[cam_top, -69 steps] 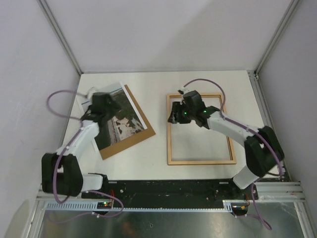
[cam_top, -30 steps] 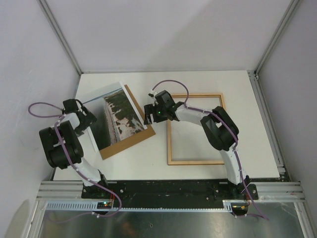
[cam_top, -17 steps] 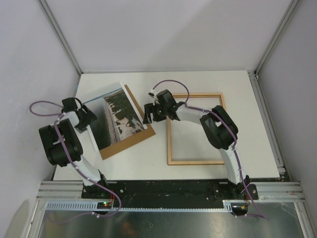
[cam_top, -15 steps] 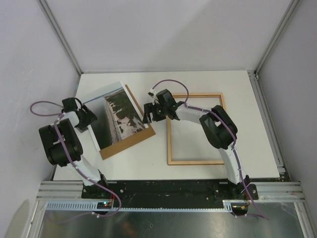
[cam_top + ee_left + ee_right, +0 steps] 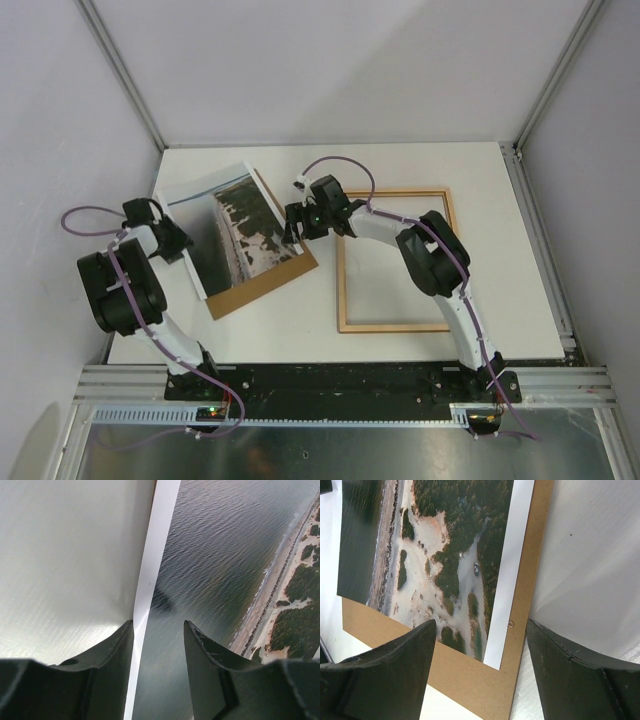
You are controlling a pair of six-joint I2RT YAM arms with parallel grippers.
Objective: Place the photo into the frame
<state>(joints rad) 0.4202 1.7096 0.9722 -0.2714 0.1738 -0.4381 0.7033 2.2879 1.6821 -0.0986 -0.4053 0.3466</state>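
White table point(image 5: 500, 230) in a pale-walled booth: the photo point(image 5: 225, 232), an aerial coastline print, lies skewed on the left half, well apart from where it belongs. It rests on a brown backing board point(image 5: 262, 285) that shows along its near and right edges. The left gripper point(image 5: 158, 623) sits at the print's left edge with its jaws partly spread, and the print's white border runs through the gap between them. The right gripper point(image 5: 481, 625) hangs over the print's right corner and the board's strip, jaws wide apart and holding nothing. The frame point(image 5: 395, 327) lies flat to the right, near the board, with bare table showing through it. The right arm point(image 5: 425, 250) stretches across the frame's far left corner, a purple cable point(image 5: 335, 163) looping above it.
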